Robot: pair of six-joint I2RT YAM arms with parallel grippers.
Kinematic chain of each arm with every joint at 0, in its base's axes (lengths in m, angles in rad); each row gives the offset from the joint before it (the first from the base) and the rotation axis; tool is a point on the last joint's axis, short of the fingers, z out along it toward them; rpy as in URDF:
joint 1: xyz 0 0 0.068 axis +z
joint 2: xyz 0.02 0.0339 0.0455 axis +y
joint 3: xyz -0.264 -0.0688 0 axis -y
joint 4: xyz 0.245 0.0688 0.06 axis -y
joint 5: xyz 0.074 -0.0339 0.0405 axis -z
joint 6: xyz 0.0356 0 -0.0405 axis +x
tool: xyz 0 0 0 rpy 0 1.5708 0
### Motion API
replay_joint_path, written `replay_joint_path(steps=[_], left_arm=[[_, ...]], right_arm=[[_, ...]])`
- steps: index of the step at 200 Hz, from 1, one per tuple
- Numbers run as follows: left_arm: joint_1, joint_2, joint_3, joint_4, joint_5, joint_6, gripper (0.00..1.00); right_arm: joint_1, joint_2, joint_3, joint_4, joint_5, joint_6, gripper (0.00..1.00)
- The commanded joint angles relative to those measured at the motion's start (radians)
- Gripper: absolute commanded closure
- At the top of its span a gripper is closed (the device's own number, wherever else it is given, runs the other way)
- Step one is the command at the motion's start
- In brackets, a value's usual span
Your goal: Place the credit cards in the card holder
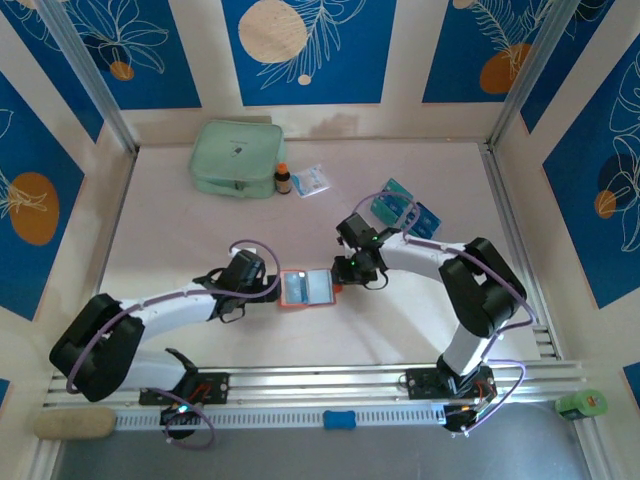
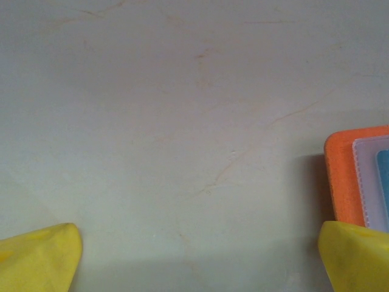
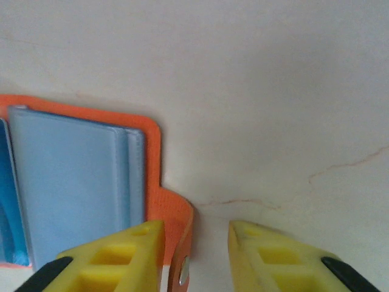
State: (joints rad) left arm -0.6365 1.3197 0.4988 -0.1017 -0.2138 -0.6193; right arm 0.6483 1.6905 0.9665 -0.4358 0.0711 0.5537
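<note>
The orange card holder [image 1: 306, 288] lies open and flat mid-table, its pale clear pockets up. Something blue [image 2: 383, 182] sits in one pocket. My left gripper [image 1: 272, 288] is open at the holder's left edge; in the left wrist view the orange corner [image 2: 340, 176] lies by my right finger, and the left gripper [image 2: 197, 243] has only table between its tips. My right gripper [image 1: 340, 283] is at the holder's right edge. The right gripper [image 3: 194, 234] is open around the snap tab [image 3: 179, 225], which leans on one finger. Teal and blue credit cards [image 1: 403, 212] lie behind the right arm.
A mint-green zip pouch [image 1: 237, 157], a small brown bottle [image 1: 283, 179] and a white-and-blue packet [image 1: 312, 181] stand at the back. Walls and metal posts enclose the table. A green object [image 1: 582, 404] lies beyond the front rail at right.
</note>
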Motion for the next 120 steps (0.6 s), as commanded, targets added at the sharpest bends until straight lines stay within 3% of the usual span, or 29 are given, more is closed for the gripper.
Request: replay_joint_path(steps=[1, 26, 64, 120], left_arm=[[0.011, 0.019, 0.007, 0.019, 0.014, 0.017, 0.00], [0.011, 0.035, 0.007, 0.023, 0.014, 0.020, 0.00], [0.011, 0.051, 0.004, 0.031, 0.013, 0.025, 0.00], [0.011, 0.064, 0.001, 0.036, 0.013, 0.028, 0.00]], right_arm=[[0.001, -0.080, 0.025, -0.023, -0.024, 0.011, 0.66], [0.017, -0.104, 0.048, -0.014, -0.056, 0.028, 0.70], [0.041, -0.054, 0.064, 0.078, -0.157, 0.075, 1.00], [0.090, 0.067, 0.096, 0.167, -0.218, 0.120, 1.00]])
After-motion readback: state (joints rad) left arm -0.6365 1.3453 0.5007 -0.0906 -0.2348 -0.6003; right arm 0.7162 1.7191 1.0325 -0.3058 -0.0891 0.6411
